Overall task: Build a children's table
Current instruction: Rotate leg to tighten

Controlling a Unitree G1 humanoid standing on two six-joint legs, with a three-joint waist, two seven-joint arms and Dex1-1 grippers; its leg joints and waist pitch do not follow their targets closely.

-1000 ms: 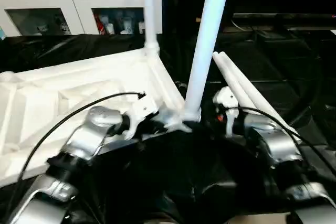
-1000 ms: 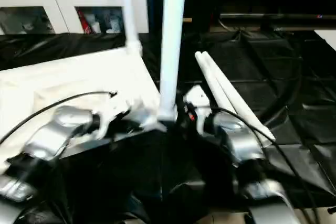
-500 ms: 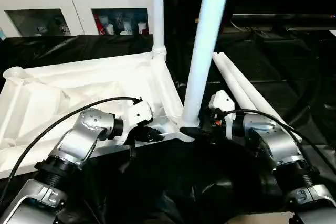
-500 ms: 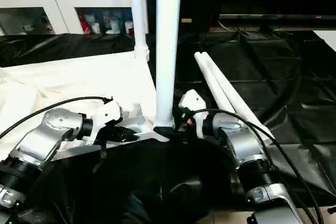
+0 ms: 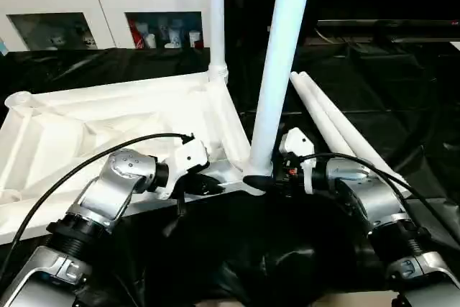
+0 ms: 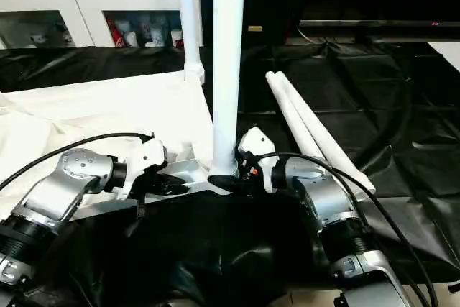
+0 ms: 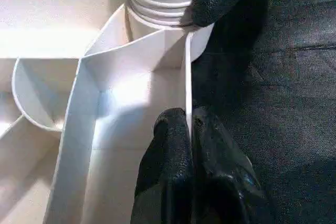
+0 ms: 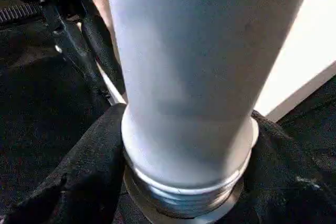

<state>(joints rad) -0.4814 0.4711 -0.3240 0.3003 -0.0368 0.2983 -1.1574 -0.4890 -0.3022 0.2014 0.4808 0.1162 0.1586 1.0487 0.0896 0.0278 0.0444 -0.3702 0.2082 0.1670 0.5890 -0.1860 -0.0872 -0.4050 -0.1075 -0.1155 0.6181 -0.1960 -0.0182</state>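
The white table top lies upside down on black cloth, ribs facing up. One white leg stands in its far right corner socket. A second leg stands in the near right socket. My left gripper is shut on the top's thin rim wall just beside that near socket. My right gripper reaches in from the right, and its black fingers hug both sides of the near leg's threaded base. Two loose legs lie side by side on the cloth to the right.
A white glass-door cabinet stands behind the work. Black cloth covers the surface all round. An empty corner socket sits at the top's far left. Black cables arc over both silver forearms.
My right gripper has slid in toward the near leg's base, and its fingers have closed around it. The left gripper keeps its pinch on the rim. The camera stayed still.
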